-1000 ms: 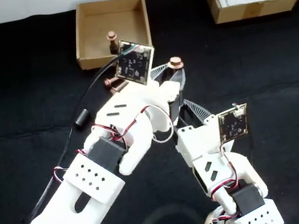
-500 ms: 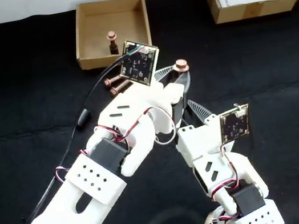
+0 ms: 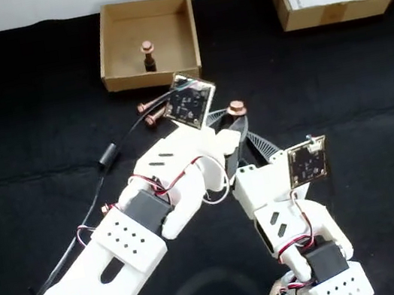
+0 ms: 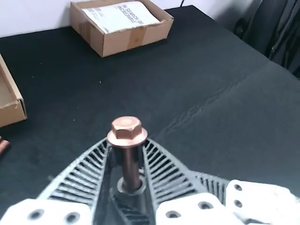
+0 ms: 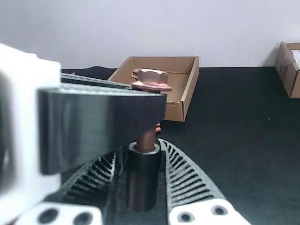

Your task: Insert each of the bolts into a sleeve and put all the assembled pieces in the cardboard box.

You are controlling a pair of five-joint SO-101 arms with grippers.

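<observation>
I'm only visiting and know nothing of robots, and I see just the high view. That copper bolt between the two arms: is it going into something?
Observer: Yes. In the right wrist view the bolt enters a black sleeve held upright by the right tool.
Operator: And what holds the bolt?
Observer: The left tool, shut on the shank just under the head.
Operator: Is it fully in?
Observer: Not yet; bare shank shows above the sleeve's top.
</observation>
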